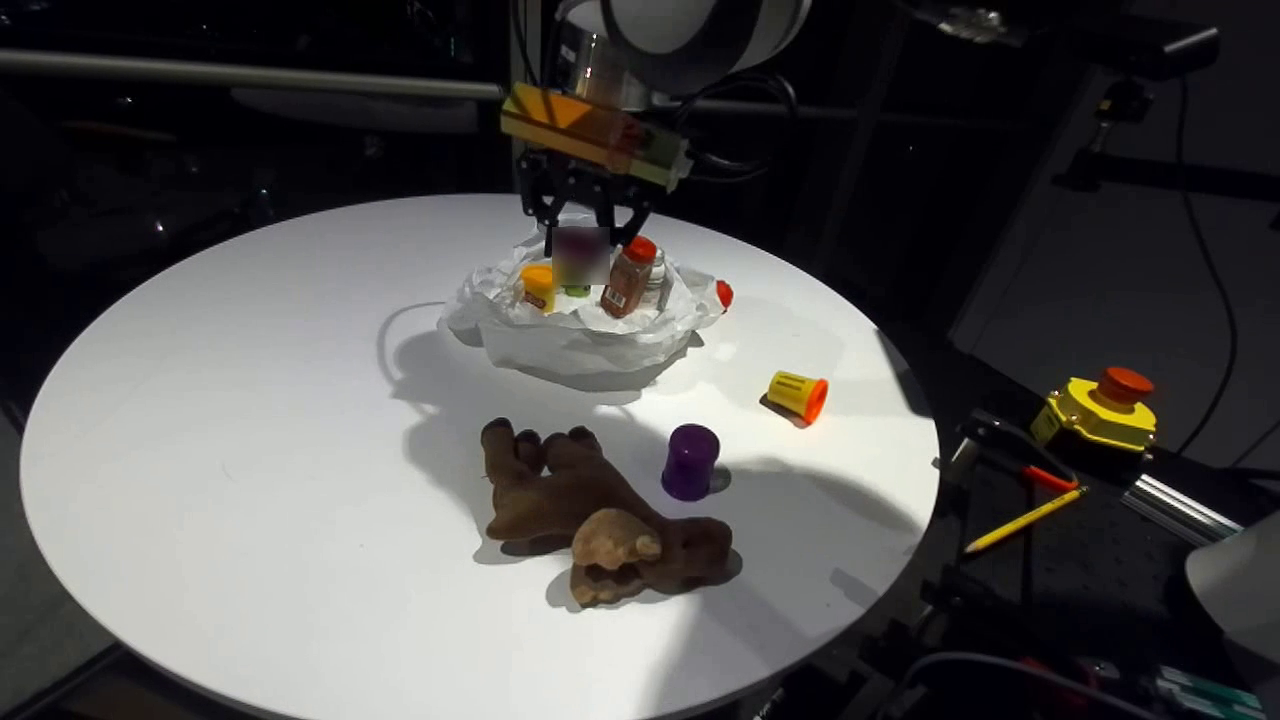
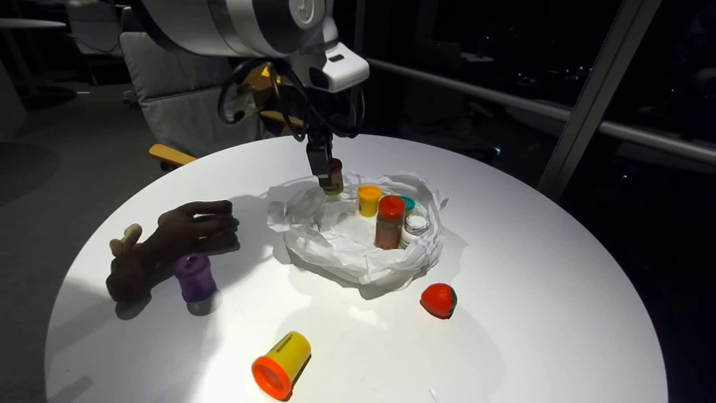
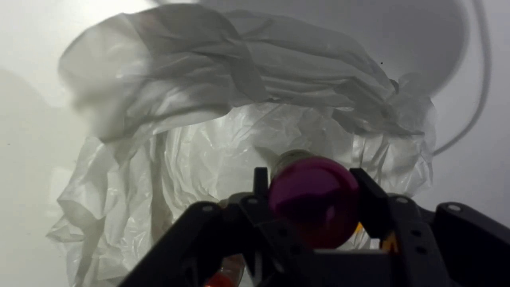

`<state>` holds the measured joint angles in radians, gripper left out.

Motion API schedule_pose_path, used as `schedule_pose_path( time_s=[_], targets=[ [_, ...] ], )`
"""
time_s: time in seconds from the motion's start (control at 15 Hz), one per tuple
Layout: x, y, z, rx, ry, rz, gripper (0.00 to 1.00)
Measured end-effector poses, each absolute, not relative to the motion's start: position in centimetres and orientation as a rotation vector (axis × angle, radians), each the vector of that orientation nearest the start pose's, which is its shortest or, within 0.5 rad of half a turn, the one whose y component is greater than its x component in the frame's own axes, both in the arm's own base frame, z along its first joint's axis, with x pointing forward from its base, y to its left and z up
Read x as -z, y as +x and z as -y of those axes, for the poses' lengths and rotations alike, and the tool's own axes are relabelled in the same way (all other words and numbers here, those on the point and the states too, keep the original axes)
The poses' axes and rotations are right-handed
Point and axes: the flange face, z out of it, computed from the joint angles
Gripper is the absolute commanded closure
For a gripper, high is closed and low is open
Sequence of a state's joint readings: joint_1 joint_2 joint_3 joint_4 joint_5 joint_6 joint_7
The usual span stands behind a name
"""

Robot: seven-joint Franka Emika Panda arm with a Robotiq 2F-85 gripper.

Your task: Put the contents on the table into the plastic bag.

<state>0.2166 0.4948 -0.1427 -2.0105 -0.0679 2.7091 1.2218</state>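
Pincer (image 2: 329, 178) holds tub (image 2: 336, 181) over bag (image 2: 331, 256)
Inside stands a red-capped bottle (image 2: 389, 228); toy (image 2: 180, 233), purple cup (image 2: 195, 278) and strawberry (image 2: 437, 300) rest outside.

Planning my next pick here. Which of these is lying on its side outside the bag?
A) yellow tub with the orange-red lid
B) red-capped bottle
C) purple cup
A: in both exterior views the yellow tub lies on its side on the tabletop, apart from the plastic bag.

Dim lt, shadows on tbl (image 1: 220, 430)
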Motion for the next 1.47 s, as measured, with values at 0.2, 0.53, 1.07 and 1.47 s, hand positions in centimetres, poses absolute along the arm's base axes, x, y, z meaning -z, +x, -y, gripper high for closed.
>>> schedule_pose_path(
  time_s=[0.2,0.53,1.07,1.47],
  targets=[
    [-18.9,64.5,-4.7,0.336,-2.664,-1.604,0.72],
    [-15.3,66.3,-3.2,0.323,-2.654,-1.664,0.22],
    [-18.3,66.5,-0.8,0.36,-2.551,-1.729,0.0],
    [-23.9,58.6,-0.4,0.353,-2.846,-1.518,0.0]
  ],
)
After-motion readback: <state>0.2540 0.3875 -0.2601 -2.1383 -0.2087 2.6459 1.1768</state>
